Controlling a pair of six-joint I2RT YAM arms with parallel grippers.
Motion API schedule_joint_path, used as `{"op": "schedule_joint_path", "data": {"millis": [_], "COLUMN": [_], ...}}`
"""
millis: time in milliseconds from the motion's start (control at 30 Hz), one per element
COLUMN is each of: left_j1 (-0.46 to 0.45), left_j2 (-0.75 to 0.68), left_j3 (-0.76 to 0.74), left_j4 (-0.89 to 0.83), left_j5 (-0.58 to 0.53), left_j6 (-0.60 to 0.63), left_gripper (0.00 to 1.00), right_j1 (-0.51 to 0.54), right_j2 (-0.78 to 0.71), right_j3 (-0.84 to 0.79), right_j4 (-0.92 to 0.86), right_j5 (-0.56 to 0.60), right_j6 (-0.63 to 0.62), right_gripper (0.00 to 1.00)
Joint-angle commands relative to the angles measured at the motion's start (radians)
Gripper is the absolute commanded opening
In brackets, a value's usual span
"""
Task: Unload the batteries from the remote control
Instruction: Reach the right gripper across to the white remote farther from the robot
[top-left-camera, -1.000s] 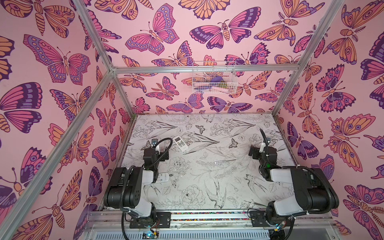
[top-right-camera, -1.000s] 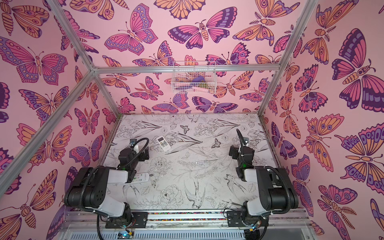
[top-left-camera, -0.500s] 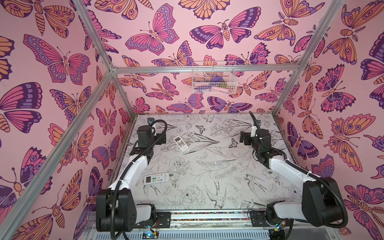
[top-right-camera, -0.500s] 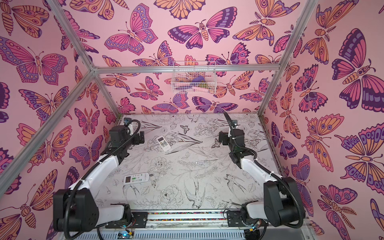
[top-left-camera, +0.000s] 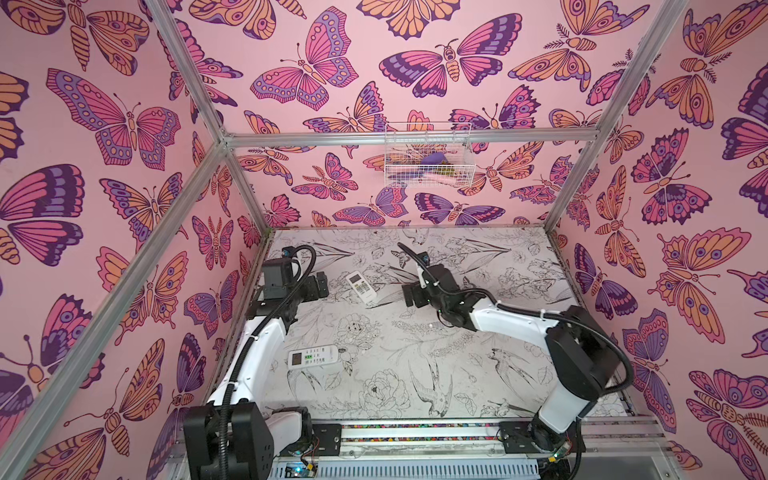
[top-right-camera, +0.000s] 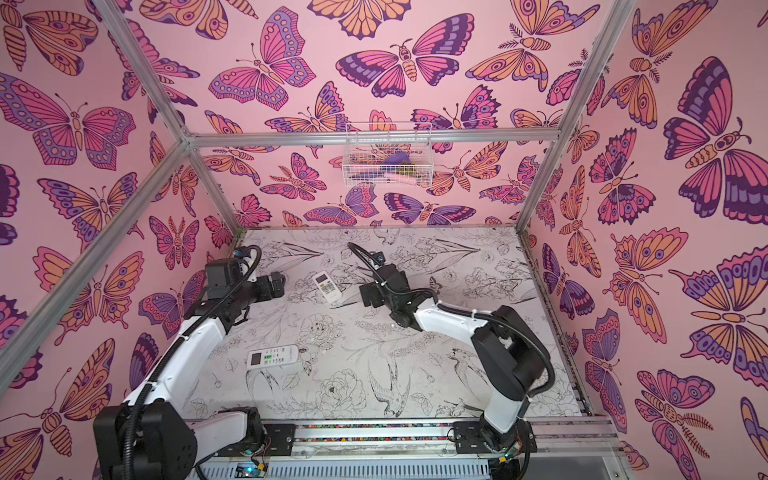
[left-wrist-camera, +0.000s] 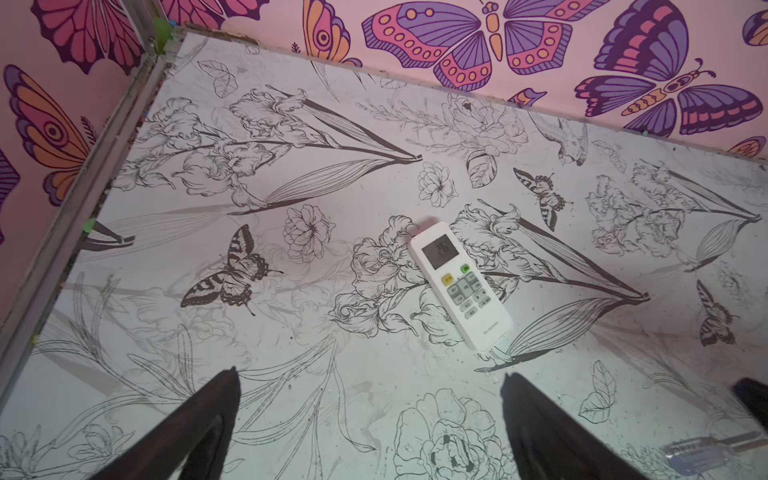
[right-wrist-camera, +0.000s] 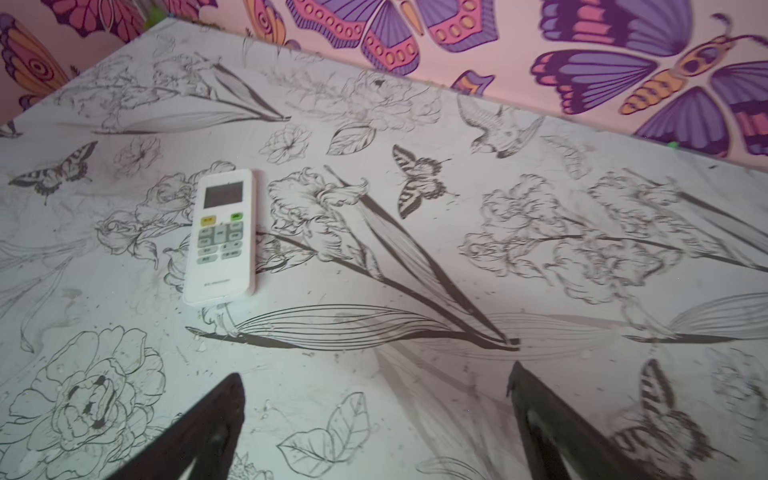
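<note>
A white remote control (top-left-camera: 361, 286) (top-right-camera: 327, 286) lies face up on the far left-centre of the floral table, its screen and buttons showing (left-wrist-camera: 459, 284) (right-wrist-camera: 222, 237). A second white remote (top-left-camera: 313, 356) (top-right-camera: 273, 356) lies face up nearer the front, beside the left arm. The batteries are hidden. My left gripper (top-left-camera: 322, 284) (left-wrist-camera: 369, 372) hovers just left of the far remote, open and empty. Just right of that remote is my right gripper (top-left-camera: 409, 294) (right-wrist-camera: 376, 370), also open and empty. Neither touches the remote.
A white wire basket (top-left-camera: 428, 156) (top-right-camera: 388, 156) with purple and pink items hangs on the back wall. A thin clear-handled tool (left-wrist-camera: 706, 451) lies on the table near the right gripper. Butterfly-patterned walls and aluminium posts close in the table (top-left-camera: 519, 266).
Both arms have unfolded from the front of the table and reached to the far remote. In the last half second the right gripper swung left toward it. Both grippers stayed open.
</note>
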Motion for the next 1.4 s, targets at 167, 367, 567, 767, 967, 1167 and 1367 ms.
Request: {"op": "schedule_joint_path", "data": {"millis": [167, 367, 567, 767, 967, 1167, 1367], "left_j1": [0.006, 0.004, -0.001, -0.006, -0.013, -0.019, -0.022], "left_j2": [0.045, 0.054, 0.095, 0.099, 0.097, 0.097, 0.094], "left_j3": [-0.026, -0.021, -0.008, -0.004, -0.009, -0.008, -0.022], "left_j4": [-0.011, -0.007, -0.018, -0.019, -0.013, -0.011, 0.010], "left_j5": [0.076, 0.100, 0.096, 0.090, 0.093, 0.086, 0.131], "left_j6": [-0.096, -0.110, -0.109, -0.105, -0.097, -0.096, -0.088], "left_gripper": [1.00, 1.00, 1.00, 1.00, 1.00, 1.00, 1.00], "right_j1": [0.085, 0.111, 0.114, 0.113, 0.114, 0.109, 0.109], "right_j2": [0.196, 0.315, 0.400, 0.483, 0.554, 0.598, 0.632], "right_j3": [0.180, 0.253, 0.311, 0.366, 0.428, 0.479, 0.511], "right_j4": [-0.034, -0.036, -0.031, -0.035, -0.039, -0.049, -0.061], "right_j5": [-0.056, -0.108, -0.152, -0.166, -0.160, -0.138, -0.130], "right_j6": [0.046, 0.060, 0.060, 0.051, 0.073, 0.071, 0.103], "right_gripper": [1.00, 1.00, 1.00, 1.00, 1.00, 0.99, 0.95]}}
